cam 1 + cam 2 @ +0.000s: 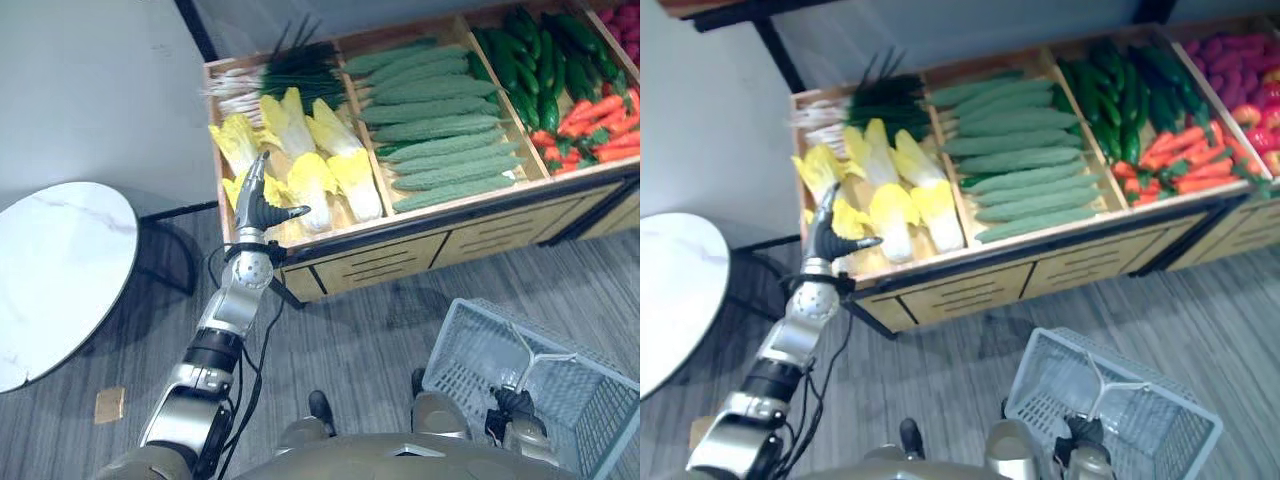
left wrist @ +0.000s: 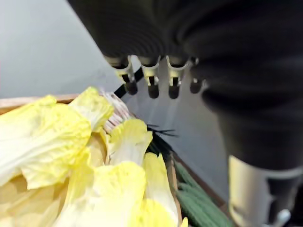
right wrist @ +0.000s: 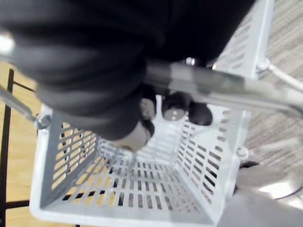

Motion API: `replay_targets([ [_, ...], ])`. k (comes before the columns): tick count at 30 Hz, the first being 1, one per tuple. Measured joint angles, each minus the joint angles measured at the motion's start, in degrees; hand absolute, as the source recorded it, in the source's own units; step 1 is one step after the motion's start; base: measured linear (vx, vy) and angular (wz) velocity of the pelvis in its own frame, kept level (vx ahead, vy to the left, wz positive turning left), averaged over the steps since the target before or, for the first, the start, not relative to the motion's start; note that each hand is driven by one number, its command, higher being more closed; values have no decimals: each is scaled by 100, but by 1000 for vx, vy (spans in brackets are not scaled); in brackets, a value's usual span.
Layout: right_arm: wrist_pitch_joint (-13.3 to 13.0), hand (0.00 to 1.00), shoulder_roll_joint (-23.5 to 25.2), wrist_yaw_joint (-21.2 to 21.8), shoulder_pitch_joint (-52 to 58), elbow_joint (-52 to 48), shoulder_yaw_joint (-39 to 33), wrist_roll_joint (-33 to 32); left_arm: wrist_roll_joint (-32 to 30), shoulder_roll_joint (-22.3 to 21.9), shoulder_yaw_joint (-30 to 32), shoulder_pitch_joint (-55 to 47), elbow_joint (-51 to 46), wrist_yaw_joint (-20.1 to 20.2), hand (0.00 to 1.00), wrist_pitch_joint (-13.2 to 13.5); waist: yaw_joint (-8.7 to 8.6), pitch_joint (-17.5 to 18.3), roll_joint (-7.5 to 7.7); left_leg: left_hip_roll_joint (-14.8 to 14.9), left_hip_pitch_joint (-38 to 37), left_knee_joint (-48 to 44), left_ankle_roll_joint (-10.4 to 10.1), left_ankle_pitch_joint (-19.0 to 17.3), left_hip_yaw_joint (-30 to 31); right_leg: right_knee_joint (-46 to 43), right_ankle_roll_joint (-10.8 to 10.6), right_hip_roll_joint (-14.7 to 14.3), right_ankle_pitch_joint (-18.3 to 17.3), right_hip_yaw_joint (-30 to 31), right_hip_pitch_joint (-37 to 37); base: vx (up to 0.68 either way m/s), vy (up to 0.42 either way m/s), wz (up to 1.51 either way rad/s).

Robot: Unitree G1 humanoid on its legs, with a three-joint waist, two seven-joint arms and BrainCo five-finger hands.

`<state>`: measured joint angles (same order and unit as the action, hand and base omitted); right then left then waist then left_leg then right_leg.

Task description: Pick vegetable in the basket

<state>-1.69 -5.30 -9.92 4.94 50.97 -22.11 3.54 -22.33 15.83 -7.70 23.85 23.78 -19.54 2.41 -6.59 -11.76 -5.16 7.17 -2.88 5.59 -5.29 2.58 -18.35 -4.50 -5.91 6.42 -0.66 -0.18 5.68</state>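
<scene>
Several yellow-white cabbages (image 1: 300, 160) lie in the left compartment of a wooden produce stand (image 1: 400, 258). My left hand (image 1: 258, 200) is stretched out over the front-left cabbage, open, with straight fingers (image 2: 151, 85) and the thumb spread to the side. It holds nothing, and the cabbage leaves (image 2: 47, 137) show just past it. Low on the right, my right hand (image 1: 515, 405) is shut on the metal handle (image 3: 227, 85) of a grey-white plastic basket (image 1: 470, 340). Nothing lies inside the basket (image 3: 142, 189).
The stand also holds dark green chives (image 1: 300, 65), ridged green gourds (image 1: 440, 130), cucumbers (image 1: 530, 60) and carrots (image 1: 600, 125). A round white marble table (image 1: 55, 270) stands at the left. A small brown square (image 1: 109, 404) lies on the grey floor.
</scene>
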Motion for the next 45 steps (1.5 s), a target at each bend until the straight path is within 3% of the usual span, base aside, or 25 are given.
replay_targets([
  [12,-15,100,-66,-229,-634,-263,-110,-3,-383,-66,111,1654,1069,28,0,-428,-13,-616,34,-22,634,-3,-28,134,-355,-427,7,22,-11,322,981,21,-7,-9],
  [19,-123,100,-48,-458,-890,-610,-90,4,-549,4,322,2592,1912,-333,0,-570,7,-1186,152,-24,1061,-3,-23,239,-489,-615,13,26,32,422,1543,-14,-10,-4],
  [20,-131,100,-59,-514,-948,-624,-89,4,-608,37,344,2753,2071,-352,100,-593,10,-1242,161,-20,1133,-3,-30,250,-505,-635,16,24,34,426,1621,0,0,0],
  [23,-184,100,-126,-631,-986,-668,-29,4,-652,-75,500,2950,2210,-376,100,-569,118,-1298,167,-14,1208,-3,-37,252,-662,-650,15,19,36,477,1747,35,3,-7],
  [30,-189,100,-159,-657,-987,-720,129,1,-900,-125,1094,3362,2503,-291,100,-558,158,-1319,203,-15,1242,-1,-54,219,-816,-644,11,38,37,490,1783,42,9,-1],
  [35,-183,100,-172,-651,-986,-719,215,-1,-843,-197,1107,3443,2564,-227,100,-547,231,-1318,204,-11,1191,-1,-51,222,-825,-635,10,50,35,457,1709,62,3,3],
  [41,-83,100,-160,-553,-934,-494,291,4,-353,-374,600,3493,2804,92,100,-605,157,-1293,247,-32,762,-1,-15,197,-783,-441,-45,176,-18,131,976,62,23,25],
  [45,16,100,-70,-492,-831,-371,187,5,-294,-312,197,3005,1930,81,100,-648,130,-1116,394,-49,492,-2,27,165,-759,-240,-49,185,-17,46,573,69,19,8],
])
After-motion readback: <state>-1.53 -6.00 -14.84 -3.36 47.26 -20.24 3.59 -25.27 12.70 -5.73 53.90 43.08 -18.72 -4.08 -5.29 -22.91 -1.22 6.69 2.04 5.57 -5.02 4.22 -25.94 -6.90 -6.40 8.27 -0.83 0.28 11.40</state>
